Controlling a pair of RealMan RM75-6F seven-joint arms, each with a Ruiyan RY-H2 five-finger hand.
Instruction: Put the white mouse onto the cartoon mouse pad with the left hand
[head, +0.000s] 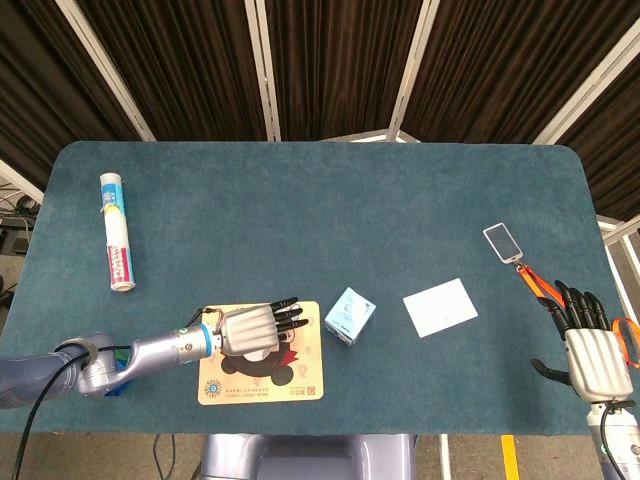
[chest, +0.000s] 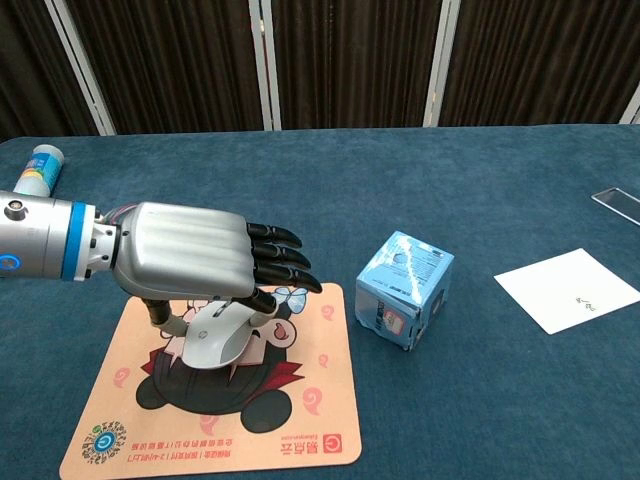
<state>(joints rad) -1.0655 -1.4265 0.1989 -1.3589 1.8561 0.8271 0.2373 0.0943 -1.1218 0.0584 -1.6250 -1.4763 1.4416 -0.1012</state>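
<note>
The white mouse (chest: 215, 343) sits under my left hand (chest: 195, 263), which grips it from above over the middle of the cartoon mouse pad (chest: 300, 425). In the head view the left hand (head: 252, 328) covers the mouse, over the upper part of the mouse pad (head: 262, 378) near the table's front edge. Whether the mouse touches the pad I cannot tell. My right hand (head: 588, 348) hangs at the front right with its fingers spread and nothing in it.
A light blue box (head: 349, 315) (chest: 404, 289) stands just right of the pad. A white card (head: 440, 306) and a phone (head: 501, 241) with an orange strap lie further right. A white tube (head: 115, 231) lies at the far left. The table (head: 330, 190) is dark blue.
</note>
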